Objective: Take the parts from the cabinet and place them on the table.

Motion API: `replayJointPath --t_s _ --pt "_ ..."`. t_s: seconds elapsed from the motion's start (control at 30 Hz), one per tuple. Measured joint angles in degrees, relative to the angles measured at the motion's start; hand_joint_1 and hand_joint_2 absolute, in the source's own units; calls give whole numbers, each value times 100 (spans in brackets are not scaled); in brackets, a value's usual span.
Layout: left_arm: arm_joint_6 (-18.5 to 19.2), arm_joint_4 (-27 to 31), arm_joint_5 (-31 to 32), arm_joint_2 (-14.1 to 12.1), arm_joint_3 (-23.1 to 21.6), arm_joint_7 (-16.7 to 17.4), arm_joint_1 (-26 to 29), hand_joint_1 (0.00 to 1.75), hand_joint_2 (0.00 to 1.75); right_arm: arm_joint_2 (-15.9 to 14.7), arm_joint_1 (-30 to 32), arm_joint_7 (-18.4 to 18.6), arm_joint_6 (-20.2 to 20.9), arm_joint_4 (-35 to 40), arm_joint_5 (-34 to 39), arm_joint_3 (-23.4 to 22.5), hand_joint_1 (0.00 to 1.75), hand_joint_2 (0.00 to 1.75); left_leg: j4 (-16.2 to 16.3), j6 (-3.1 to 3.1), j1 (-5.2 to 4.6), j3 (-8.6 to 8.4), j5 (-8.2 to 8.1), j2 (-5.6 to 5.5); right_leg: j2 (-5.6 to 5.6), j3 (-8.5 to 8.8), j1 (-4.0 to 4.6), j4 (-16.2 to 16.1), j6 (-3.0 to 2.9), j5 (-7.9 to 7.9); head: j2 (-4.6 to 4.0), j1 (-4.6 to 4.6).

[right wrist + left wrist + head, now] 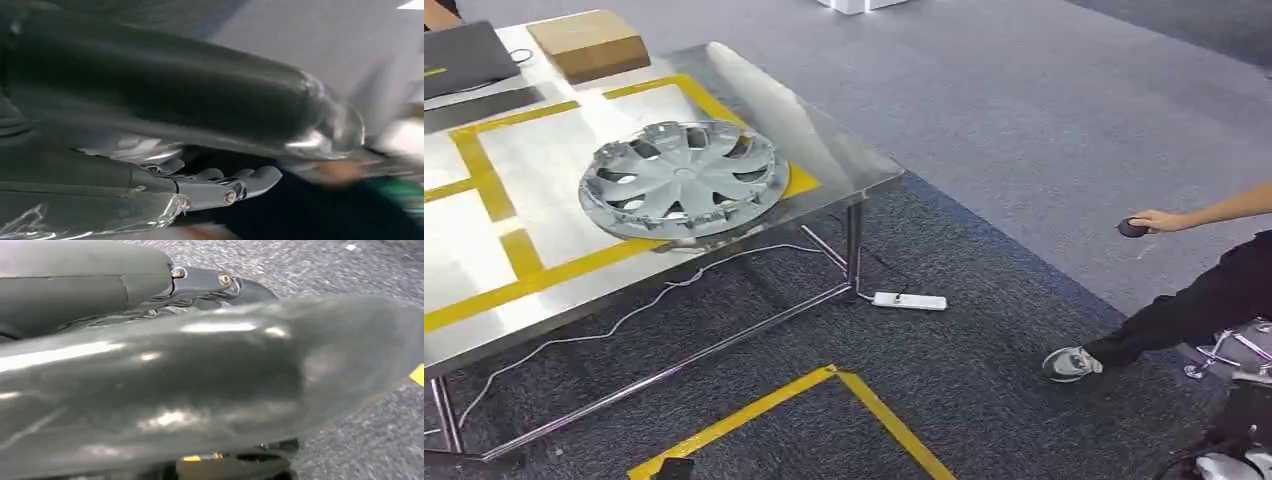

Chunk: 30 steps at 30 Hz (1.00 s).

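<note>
Left hand (200, 287): seen in left wrist view as dark fingers lying along a big blurred grey thumb above speckled carpet; nothing visibly held, but how far open cannot be told.
Right hand (225, 187): seen in right wrist view as dark fingers stretched out together beneath a thick grey thumb; no object seen in them, degree of opening cannot be told; background blurred.
Head view, count: one hubcap (682, 178), one steel table (844, 165), one cardboard box (589, 43), one white power strip (909, 300), two people (1194, 300).
Hubcap: silver wheel cover lying flat, face down, on the table mostly inside a rectangle of yellow tape (519, 250); round, so no long axis; spokes radiating from a central hub; near rim reaching past the tape line closest to the table's front edge.
Table edges: hubcap near the right-hand corner, bare steel beyond it toward that corner; box at the far edge, well apart from the hubcap.
Floor: dark carpet below the table, power strip beside a table leg, yellow tape corner (844, 385) marked on the carpet.
Person at right: well apart from the table, one hand holding a small dark object (1132, 228).
</note>
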<state>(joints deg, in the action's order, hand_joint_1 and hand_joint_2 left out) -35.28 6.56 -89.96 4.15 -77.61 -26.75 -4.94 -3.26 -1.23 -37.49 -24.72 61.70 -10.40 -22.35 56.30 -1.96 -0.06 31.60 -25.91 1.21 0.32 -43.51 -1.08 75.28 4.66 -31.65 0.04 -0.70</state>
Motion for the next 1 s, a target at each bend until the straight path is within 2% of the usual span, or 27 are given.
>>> replayJointPath --t_s 0.03,0.07,0.13,0.17,0.2,0.23,0.27,0.3,0.33,0.37,0.4,0.43,0.47,0.5,0.53,0.57,0.6,0.67,0.7,0.73,0.77,0.83,0.87,0.9,0.93,0.97,1.0 --pt "-20 0 0 42 7 2 -11 0 0 -2 -193 -150 -188 -1453 -37 -583 0 0 3 8 -5 -21 -23 170 -76 596 2 -1025 -23 536 2 4" --pt "-37 0 0 66 28 17 -18 0 0 9 -335 58 -306 -2600 -125 -911 0 0 23 99 -78 -61 -73 303 -368 1035 38 -1763 -95 669 2 24" --pt "-42 0 0 72 42 48 -28 0 0 7 -327 307 -317 -3153 -173 -1053 0 0 9 135 -69 -72 -56 397 -262 983 57 -1733 -141 673 0 20" --pt "-44 0 0 79 44 63 -29 0 0 7 -315 463 -323 -3407 -197 -1131 0 0 14 176 -65 -76 -79 446 -197 974 44 -1750 -183 692 0 18" --pt "-42 0 0 81 46 72 -31 0 0 7 -303 573 -328 -3608 -212 -1175 0 0 59 225 -42 -69 -154 323 -139 979 19 -1763 -215 711 0 24" --pt "-44 0 0 96 46 83 -33 0 0 7 -297 647 -330 -3791 -236 -1227 0 0 325 252 -31 45 -375 81 -83 969 11 -1766 -250 722 2 42" --pt "-46 0 0 94 46 101 -30 0 0 11 -291 676 -330 -3904 -249 -1249 0 0 741 265 -25 221 -612 -18 -28 957 11 -1766 -273 727 0 39" --pt "-46 0 0 94 46 105 -25 0 0 22 -285 698 -328 -4001 -256 -1260 0 0 1245 269 -25 452 -841 -67 43 946 12 -1766 -289 731 2 42" --pt "-44 0 -2 94 46 116 -20 0 0 22 -274 732 -326 -4102 -258 -1276 0 0 1668 266 -27 659 -984 -86 123 936 16 -1765 -295 735 0 39" --pt "-44 0 -2 94 46 127 -19 0 0 22 -269 835 -308 -4201 -269 -1293 0 0 1827 259 -27 749 -975 -92 196 931 19 -1765 -300 739 2 37" --pt "-46 0 0 94 46 160 -19 0 0 22 -262 994 -273 -4297 -291 -1322 0 0 1734 245 -27 712 -840 -97 270 931 21 -1765 -304 744 2 39" --pt "-44 0 0 94 46 171 -23 0 0 22 -240 1149 -221 -4384 -308 -1346 0 0 1407 223 -27 559 -600 -117 351 932 23 -1764 -298 749 2 37" --pt "-46 0 2 94 46 179 -27 0 0 37 -212 1267 -168 -4453 -335 -1359 0 0 905 194 -27 312 -328 -180 427 935 22 -1764 -287 758 2 39" --pt "-46 0 2 92 46 194 -30 0 0 55 -185 1338 -144 -4516 -359 -1365 0 0 385 158 -24 48 -110 -372 495 935 15 -1764 -274 767 2 39" --pt "-46 0 2 92 46 203 -29 0 0 74 -172 1364 -140 -4560 -372 -1370 0 0 91 115 -17 -87 -108 -593 553 910 36 -1744 -246 777 0 37" --pt "-46 0 2 92 46 207 -36 0 0 87 -168 1371 -137 -4597 -376 -1370 0 0 21 139 4 -95 -125 -547 626 868 31 -1719 -226 781 2 28" --pt "-48 0 2 94 46 208 -43 0 0 94 -145 1384 -138 -4632 -383 -1370 0 0 37 125 -22 -84 -131 -511 666 850 9 -1744 -185 800 2 26" --pt "-46 0 4 98 46 216 -48 0 0 98 -73 1471 -142 -4706 -439 -1370 0 0 0 52 -28 -104 -89 -396 790 828 -13 -1801 -86 846 2 37" --pt "-35 0 15 96 46 223 -53 0 0 107 -52 1578 -140 -4739 -513 -1370 0 0 -47 26 9 -122 -51 -307 678 772 -11 -1742 -84 820 0 35" --pt "-20 0 37 94 46 227 -53 0 0 122 -55 1704 -109 -4774 -595 -1367 0 0 -48 -9 4 -125 -47 -270 349 693 26 -1549 -63 664 0 -35" --pt "-11 0 55 92 44 245 -41 0 0 144 -84 1838 -55 -4795 -666 -1361 0 0 -46 -21 1 -125 -51 -187 163 523 24 -1179 -37 437 2 -65" --pt "7 0 70 83 41 289 -29 0 0 228 -117 2110 60 -4846 -796 -1339 0 0 -44 -31 -14 -127 -58 -20 21 94 17 -220 4 12 0 -57" --pt "26 0 107 72 37 319 -29 0 0 277 -103 2247 133 -4876 -883 -1313 0 0 -43 -30 -16 -128 -60 38 1 -3 9 13 19 -43 2 -66" --pt "46 0 120 72 22 347 -31 0 0 317 -78 2356 177 -4905 -962 -1258 0 0 -43 -23 -16 -133 -68 104 -5 37 -1 -35 32 37 2 -57" --pt "66 0 122 72 11 365 -35 0 0 348 -68 2418 179 -4920 -1021 -1210 0 0 -41 -7 -15 -144 -80 166 -20 221 -5 -347 36 221 0 -66" --pt "70 0 133 72 -4 385 -36 0 0 372 -70 2448 188 -4927 -1075 -1180 0 0 -41 13 -13 -165 -95 224 -74 499 -11 -830 37 443 0 -61" --pt "68 0 144 77 -13 409 -37 0 0 385 -79 2455 212 -4929 -1141 -1147 0 0 -38 44 -9 -196 -117 287 -198 833 -15 -1386 43 651 0 -63"
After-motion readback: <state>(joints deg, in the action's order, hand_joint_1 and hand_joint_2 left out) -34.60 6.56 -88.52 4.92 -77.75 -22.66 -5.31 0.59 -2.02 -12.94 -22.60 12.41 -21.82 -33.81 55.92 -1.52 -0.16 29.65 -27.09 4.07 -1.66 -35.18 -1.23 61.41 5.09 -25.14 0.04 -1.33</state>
